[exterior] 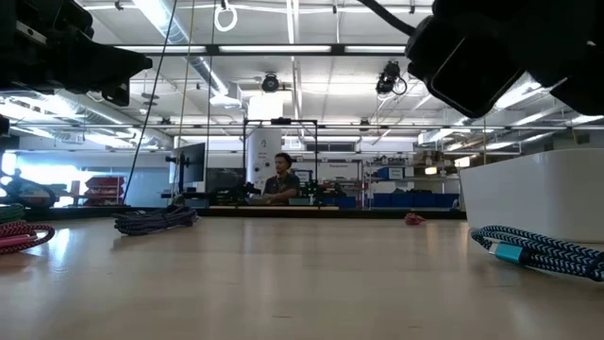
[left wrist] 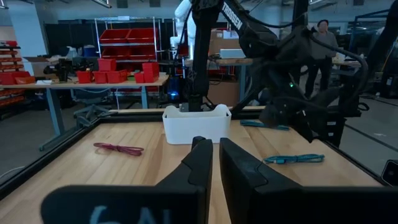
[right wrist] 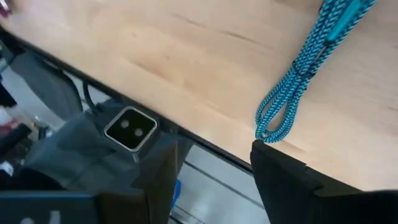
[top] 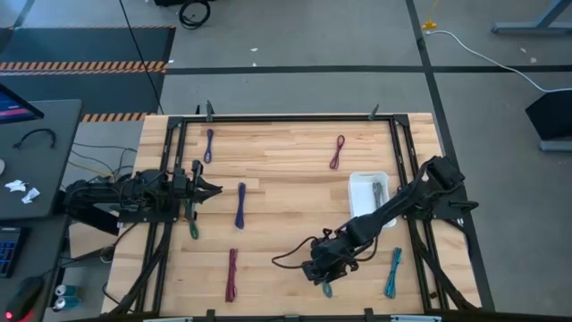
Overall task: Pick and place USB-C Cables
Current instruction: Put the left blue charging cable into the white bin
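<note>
Several short folded cables lie flat on the wooden table [top: 286,179]: purple [top: 208,145], maroon [top: 337,152], blue [top: 239,206], green [top: 192,228], magenta [top: 231,273] and teal [top: 393,273]. Another teal braided cable [top: 327,288] lies near the near edge. My right gripper [top: 320,273] hangs open over it; in the right wrist view the gripper [right wrist: 208,149] has this cable [right wrist: 305,68] running away from one finger. My left gripper [top: 210,188] waits shut at the table's left side, its fingers [left wrist: 216,162] pointing toward the white bin [left wrist: 196,123]. My right gripper has one fingertip [right wrist: 264,152] standing right at the teal cable's looped end [right wrist: 267,132], coming from above. I cannot tell whether it touches the loop. The cable lies flat on the table.
The white bin [top: 368,192] stands right of centre with a grey bundle inside. A black frame [top: 170,143] runs around the table. The right arm [top: 402,206] slants across the right half. The table's near edge [right wrist: 186,134] lies just beneath my right gripper.
</note>
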### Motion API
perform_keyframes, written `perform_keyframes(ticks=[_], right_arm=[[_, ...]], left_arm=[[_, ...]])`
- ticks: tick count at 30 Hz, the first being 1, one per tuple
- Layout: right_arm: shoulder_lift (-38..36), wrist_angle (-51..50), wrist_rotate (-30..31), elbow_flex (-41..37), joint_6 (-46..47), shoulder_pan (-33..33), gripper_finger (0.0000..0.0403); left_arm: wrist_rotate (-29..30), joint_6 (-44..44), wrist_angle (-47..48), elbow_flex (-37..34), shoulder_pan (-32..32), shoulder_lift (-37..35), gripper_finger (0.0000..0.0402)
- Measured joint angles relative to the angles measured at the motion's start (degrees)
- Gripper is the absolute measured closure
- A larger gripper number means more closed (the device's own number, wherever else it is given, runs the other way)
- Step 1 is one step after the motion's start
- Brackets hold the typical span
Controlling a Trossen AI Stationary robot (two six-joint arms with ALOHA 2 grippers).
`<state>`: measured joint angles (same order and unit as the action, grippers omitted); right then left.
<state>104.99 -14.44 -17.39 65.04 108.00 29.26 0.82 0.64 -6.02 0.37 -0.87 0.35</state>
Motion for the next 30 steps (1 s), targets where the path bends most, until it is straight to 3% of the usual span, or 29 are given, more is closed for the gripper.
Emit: perform_keyframes(ticks=[12,24,30], right_arm=[[0.4,-16.9,4.2,2.5,1.5,0.0,0.0195],[8.2,-12.0,4.7,2.8,1.5,-0.1,0.02],[9.6,-11.2,5.2,2.8,-0.3,0.0,0.0258]], left_arm=[[0.0,0.0,0.0,0.0,0.0,0.0,0.0366],[0.0,0.0,0.2,0.0,0.0,0.0,0.0372],[0.0,0.0,0.1,0.0,0.0,0.0,0.0371]])
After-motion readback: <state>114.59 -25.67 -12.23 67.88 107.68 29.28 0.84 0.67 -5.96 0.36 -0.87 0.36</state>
